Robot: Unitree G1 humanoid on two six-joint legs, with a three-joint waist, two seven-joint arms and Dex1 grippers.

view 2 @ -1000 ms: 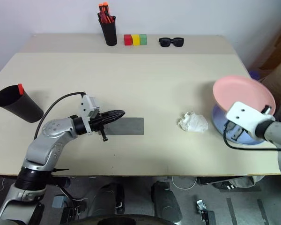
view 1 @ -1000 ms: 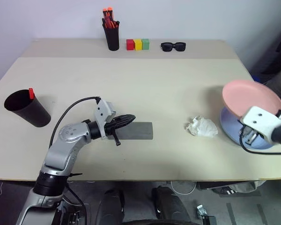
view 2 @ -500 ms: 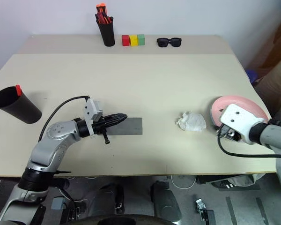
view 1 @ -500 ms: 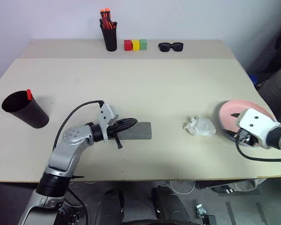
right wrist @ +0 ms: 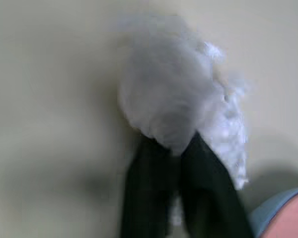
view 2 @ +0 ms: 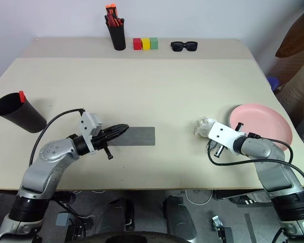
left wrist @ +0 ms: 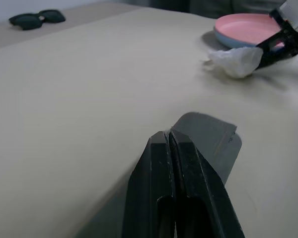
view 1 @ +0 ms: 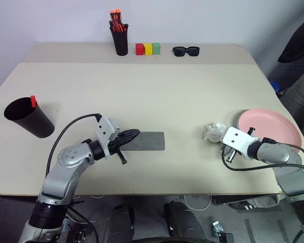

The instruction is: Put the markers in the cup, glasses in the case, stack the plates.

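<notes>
The grey case [view 1: 149, 141] lies closed at the table's middle front. My left gripper [view 1: 133, 133] hovers shut over its left end, with nothing between its fingers [left wrist: 181, 168]. The pink plate [view 1: 269, 126] rests on the light blue plate [left wrist: 221, 37] at the right edge. My right gripper [view 1: 218, 135] sits just left of the plates, shut on a crumpled white tissue [right wrist: 169, 94]. The black cup [view 1: 28, 117] stands at the far left, with a marker's red cap [view 1: 33, 101] poking over its rim. The glasses are in view.
Along the back edge stand a narrow black cup of orange-red pens [view 1: 121, 38], red, yellow and green blocks [view 1: 148, 48], and black sunglasses [view 1: 187, 50]. The table's front edge runs close under both arms.
The right gripper lowered the pink plate onto the blue one, let go, swung left to the tissue and shut on it. The left gripper stayed shut over the case, barely drawing back.
</notes>
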